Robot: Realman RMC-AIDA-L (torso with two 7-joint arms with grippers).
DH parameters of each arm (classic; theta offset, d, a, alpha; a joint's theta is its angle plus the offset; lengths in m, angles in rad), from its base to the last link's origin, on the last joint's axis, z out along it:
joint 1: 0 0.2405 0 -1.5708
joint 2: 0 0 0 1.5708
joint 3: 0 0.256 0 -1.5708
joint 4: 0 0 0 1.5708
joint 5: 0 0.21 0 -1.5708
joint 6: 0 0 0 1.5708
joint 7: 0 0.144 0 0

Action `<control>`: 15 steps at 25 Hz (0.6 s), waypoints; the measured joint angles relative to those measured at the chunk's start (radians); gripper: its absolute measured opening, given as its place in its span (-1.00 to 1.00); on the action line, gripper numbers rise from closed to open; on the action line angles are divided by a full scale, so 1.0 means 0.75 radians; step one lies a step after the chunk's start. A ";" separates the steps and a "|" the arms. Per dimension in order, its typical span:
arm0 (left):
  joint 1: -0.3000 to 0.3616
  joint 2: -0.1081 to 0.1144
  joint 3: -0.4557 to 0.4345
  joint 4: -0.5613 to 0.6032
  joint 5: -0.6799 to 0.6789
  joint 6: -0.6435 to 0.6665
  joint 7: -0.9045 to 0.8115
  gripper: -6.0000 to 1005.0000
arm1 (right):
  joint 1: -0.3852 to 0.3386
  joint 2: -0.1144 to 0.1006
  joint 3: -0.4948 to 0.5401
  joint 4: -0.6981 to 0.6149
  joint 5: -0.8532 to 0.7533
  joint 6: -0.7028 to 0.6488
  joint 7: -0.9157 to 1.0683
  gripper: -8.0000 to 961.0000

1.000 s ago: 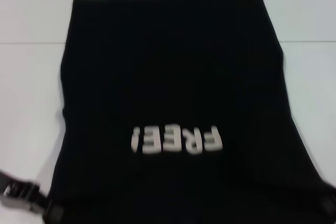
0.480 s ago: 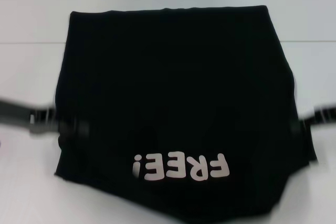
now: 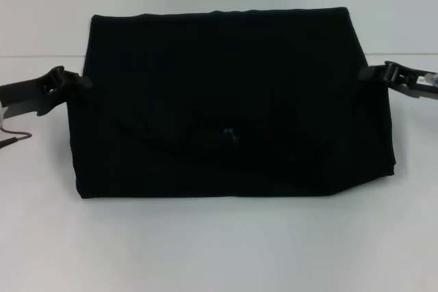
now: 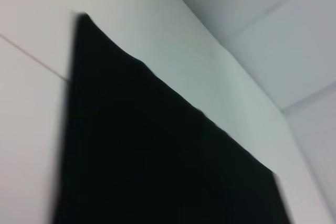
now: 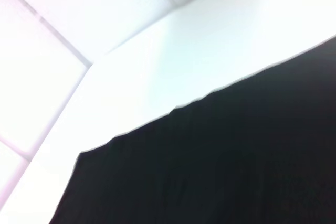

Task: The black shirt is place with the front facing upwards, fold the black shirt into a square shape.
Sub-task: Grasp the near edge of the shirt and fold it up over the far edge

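The black shirt lies on the white table as a wide folded rectangle, its near part doubled back over the far part. Its lettering is hidden, and a small bluish label shows near the middle. My left gripper is at the shirt's left edge and my right gripper at its right edge, each shut on the folded-over layer. In the left wrist view the black cloth fills the frame below a straight edge. The right wrist view shows the same cloth against the table.
The white table runs on all sides of the shirt, with a wide bare strip at the near edge. A thin cable hangs by my left arm. A seam line crosses the table behind the grippers.
Both grippers carried the shirt's near end away from me, up and over. The lettering that showed before has turned under, and the shirt is now about half as deep.
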 joint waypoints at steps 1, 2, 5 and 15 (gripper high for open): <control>0.000 -0.023 -0.002 0.000 -0.017 -0.068 0.028 -0.87 | 0.000 0.025 0.000 0.001 0.026 0.049 -0.049 -0.94; 0.000 -0.038 -0.002 -0.001 -0.032 -0.115 0.047 -0.87 | 0.000 0.044 0.002 0.000 0.053 0.093 -0.092 -0.94; -0.001 -0.083 -0.001 -0.004 -0.130 -0.259 0.138 -0.86 | -0.004 0.077 0.004 0.001 0.128 0.179 -0.189 -0.94; -0.004 -0.114 0.003 -0.008 -0.324 -0.362 0.266 -0.85 | -0.030 0.098 -0.008 0.012 0.302 0.226 -0.333 -0.93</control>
